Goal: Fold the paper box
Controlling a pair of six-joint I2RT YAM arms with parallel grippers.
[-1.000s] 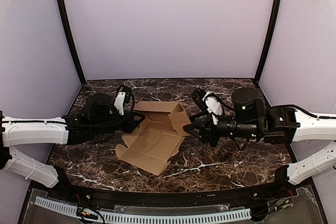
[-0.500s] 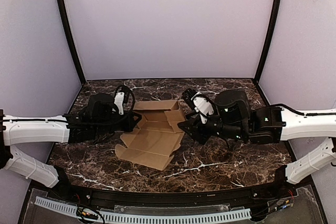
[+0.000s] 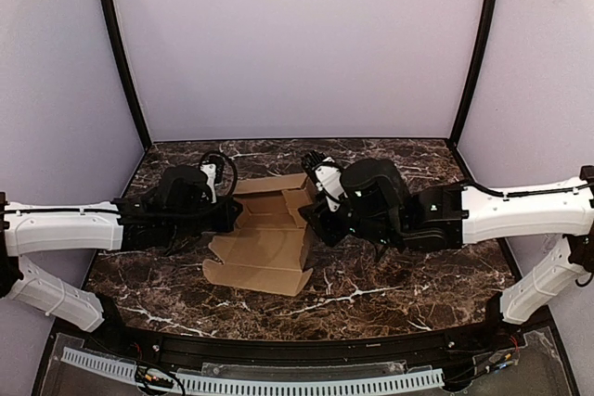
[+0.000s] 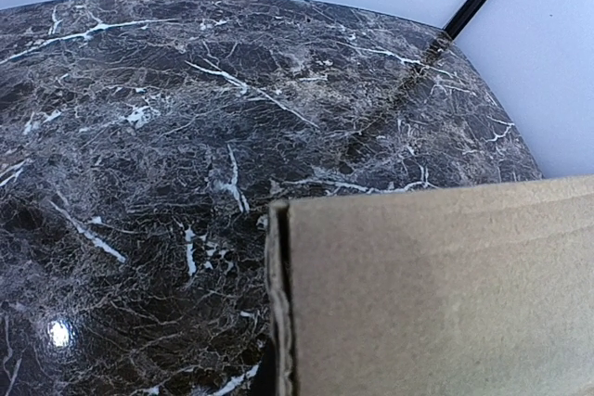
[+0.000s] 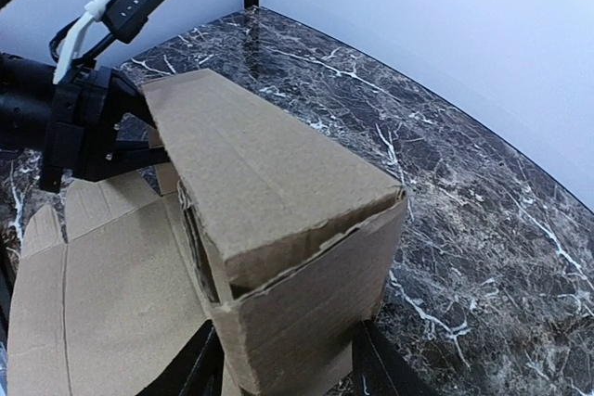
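The box (image 3: 264, 248) sits at the middle of the top view on the dark marbled surface (image 3: 390, 275). It is half made. A flat panel with flaps lies toward the bottom of the frame, and a folded part stands up at the upper edge.

In the right wrist view the box (image 5: 269, 183) shows a raised wall with a panel bent over it, forming a corner at lower centre, with flat flaps at lower left. The right pincer (image 5: 283, 368) is spread, its two black fingers (image 5: 197, 370) apart on either side of that corner. In the top view the right pincer (image 3: 311, 220) is at the box's right end.

The left pincer (image 3: 234, 215) is at the box's left end, and from the right wrist it (image 5: 139, 146) appears at the upper left, against the raised wall's far end. I cannot tell whether it is apart or clamped.

The left wrist view shows only cardboard (image 4: 436, 294) at lower right, with the surface (image 4: 139, 136) beyond it.
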